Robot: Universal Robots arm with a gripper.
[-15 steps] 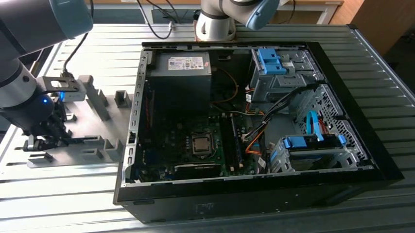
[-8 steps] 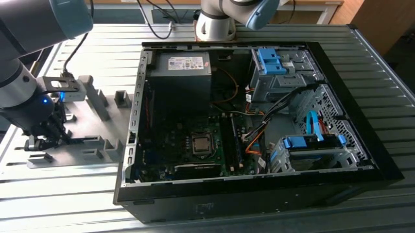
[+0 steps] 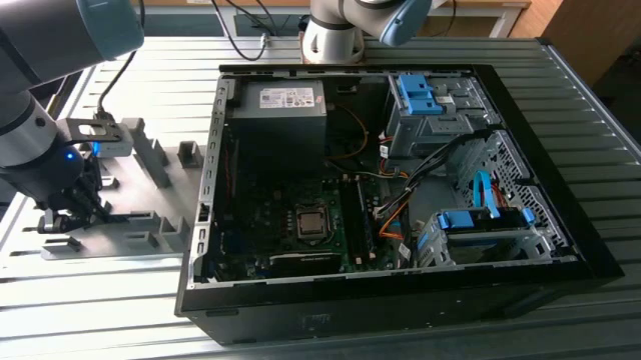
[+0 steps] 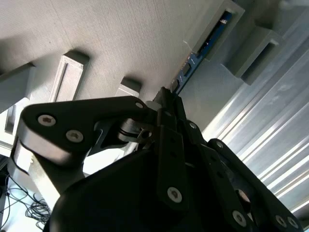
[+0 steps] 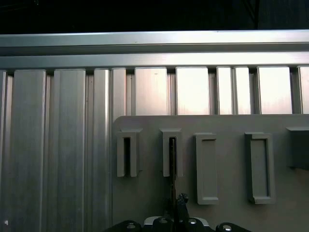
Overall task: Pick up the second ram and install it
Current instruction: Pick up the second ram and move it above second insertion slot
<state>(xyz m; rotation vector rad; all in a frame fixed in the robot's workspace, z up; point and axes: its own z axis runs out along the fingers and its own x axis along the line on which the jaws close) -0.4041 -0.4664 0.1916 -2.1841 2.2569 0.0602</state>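
Note:
The second ram (image 4: 192, 64) is a thin blue-green board standing on edge in a grey slotted block (image 4: 212, 29) on the grey fixture plate (image 3: 120, 241). In the first wrist view the ram (image 5: 172, 162) appears edge-on as a thin dark line running out of its slot block (image 5: 165, 152). My gripper (image 4: 166, 96) has its dark fingers closed together on the near end of the ram, also seen in the first wrist view as the gripper (image 5: 175, 204). In the exterior view the gripper (image 3: 72, 219) hangs low over the fixture plate, at the left of the open computer case (image 3: 401, 296).
Several other grey slot blocks (image 5: 206, 168) stand on the plate beside the ram's block. Taller grey blocks (image 3: 152, 161) rise at the plate's far side. The case's motherboard (image 3: 300, 225) lies exposed, with memory slots (image 3: 356, 217), cables and blue drive bays (image 3: 481, 221) at its right.

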